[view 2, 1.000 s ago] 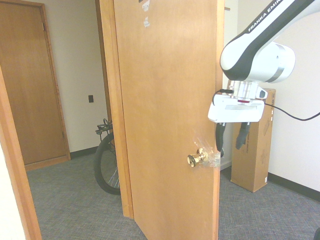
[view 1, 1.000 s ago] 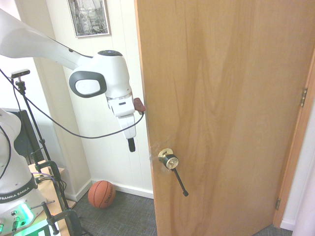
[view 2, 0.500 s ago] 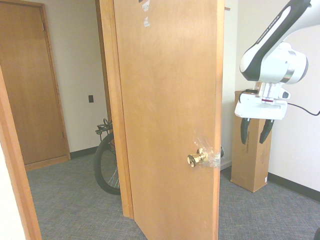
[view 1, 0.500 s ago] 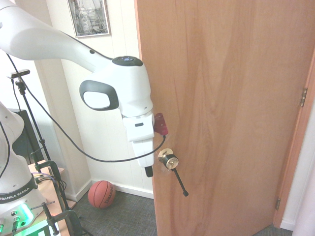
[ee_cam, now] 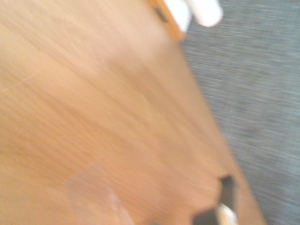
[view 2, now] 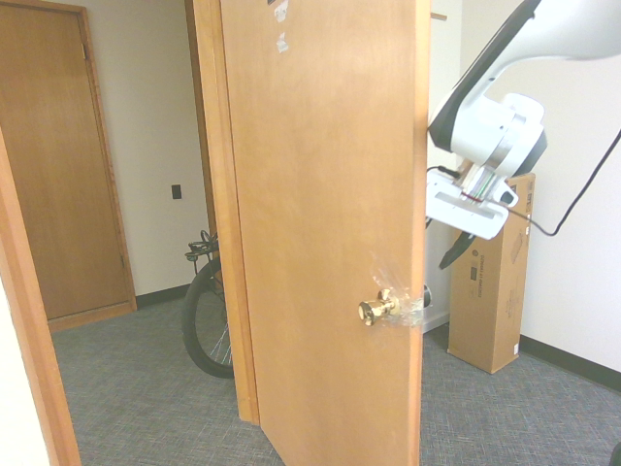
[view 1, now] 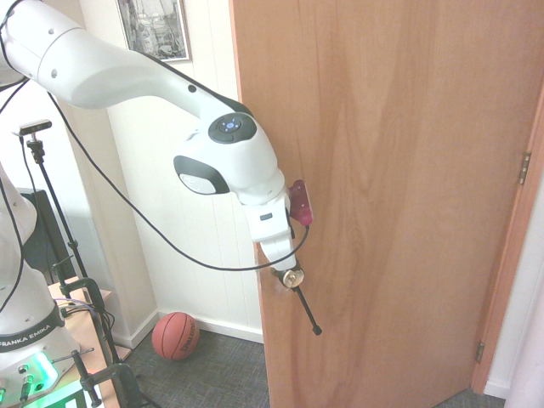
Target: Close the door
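Door: tall light-brown wood [view 1: 382, 170], standing ajar, its hinges [view 1: 524, 168] on the side away from the knob.
Knob: round brass [view 1: 291, 278], on the door near its free edge; a thin black rod [view 1: 308, 311] slants down from it, and a second brass knob [view 2: 373, 311] shows on the door's other face.
Tape: clear, wrinkled [view 2: 409, 312], stuck around the base of that second knob and reaching the door's edge.
Arm: white [view 1: 238, 157], tilted, above the knob on the rod side of the door.
Jaws: at the knob [view 2: 448, 245] in the first exterior view, partly hidden by the door's edge in the second; how far apart they stand, and whether they grip anything, I cannot tell.
Basketball: orange [view 1: 176, 336], on the grey carpet [view 1: 225, 374], below and to the arm's side of the knob.
Picture: framed [view 1: 154, 29], on the pale wall, higher than the knob.
Carton: tall, brown [view 2: 492, 291], upright on the floor beyond the door's free edge.
Bicycle: wheel [view 2: 208, 320] partly visible past the door's hinged side.
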Controlling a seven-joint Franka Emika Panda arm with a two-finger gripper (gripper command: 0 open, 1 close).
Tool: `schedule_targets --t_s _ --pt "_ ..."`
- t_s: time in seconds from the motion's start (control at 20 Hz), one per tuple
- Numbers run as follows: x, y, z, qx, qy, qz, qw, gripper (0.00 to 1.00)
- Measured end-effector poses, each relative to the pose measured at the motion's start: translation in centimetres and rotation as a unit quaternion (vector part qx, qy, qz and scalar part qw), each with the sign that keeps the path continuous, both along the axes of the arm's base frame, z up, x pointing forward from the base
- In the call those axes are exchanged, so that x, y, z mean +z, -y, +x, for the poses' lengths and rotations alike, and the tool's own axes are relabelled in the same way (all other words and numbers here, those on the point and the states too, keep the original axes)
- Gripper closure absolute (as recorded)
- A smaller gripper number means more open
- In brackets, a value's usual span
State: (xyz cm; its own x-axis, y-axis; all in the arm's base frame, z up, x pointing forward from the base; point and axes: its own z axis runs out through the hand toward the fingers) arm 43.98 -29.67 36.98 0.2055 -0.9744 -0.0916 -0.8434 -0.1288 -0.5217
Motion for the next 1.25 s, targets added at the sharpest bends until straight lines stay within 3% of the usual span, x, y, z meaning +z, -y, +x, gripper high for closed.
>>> schedule_targets --t_s 0.45,0.75,0.9,1.05,1.15,1.25 --pt "2.3 -24.2 16.4 0.079 0.073 -0.036 0.993 0.0" --pt "1.6 -39.4 25.6 0.088 0.117 -0.084 0.986 0.0" --pt "3.3 -46.4 27.4 0.106 0.137 -0.095 0.98 0.0" --pt "4.7 -50.1 25.6 0.14 0.154 -0.089 0.974 0.0" --pt "4.1 -48.2 24.0 0.148 0.127 -0.092 0.976 0.0" --pt "3.1 -43.1 22.5 0.143 0.075 -0.111 0.981 0.0"
